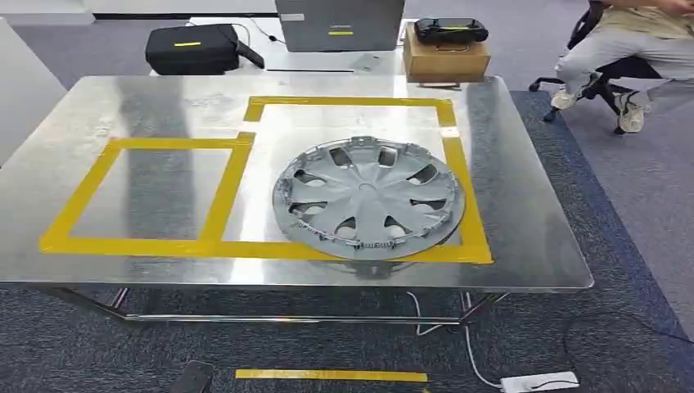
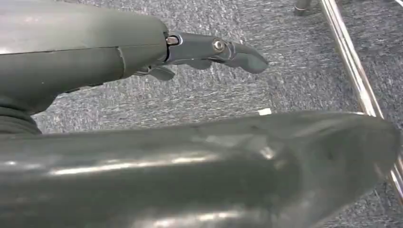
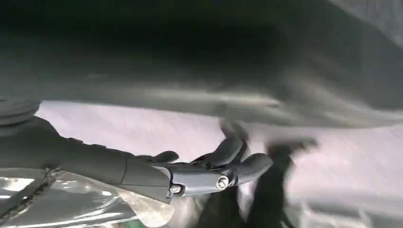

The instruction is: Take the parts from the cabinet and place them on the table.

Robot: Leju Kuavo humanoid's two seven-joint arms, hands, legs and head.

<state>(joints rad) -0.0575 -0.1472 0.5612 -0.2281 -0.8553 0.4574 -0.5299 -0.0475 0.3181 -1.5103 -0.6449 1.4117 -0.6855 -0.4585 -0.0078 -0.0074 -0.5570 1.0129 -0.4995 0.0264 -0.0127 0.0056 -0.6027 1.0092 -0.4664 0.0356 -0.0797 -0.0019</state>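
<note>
The left hand [image 2: 142, 57] reaches in from the left edge of the left wrist view, fingers straight and holding nothing. The right hand [image 3: 190, 171] lies low in the right wrist view, fingers loosely spread, nothing in them.
</note>
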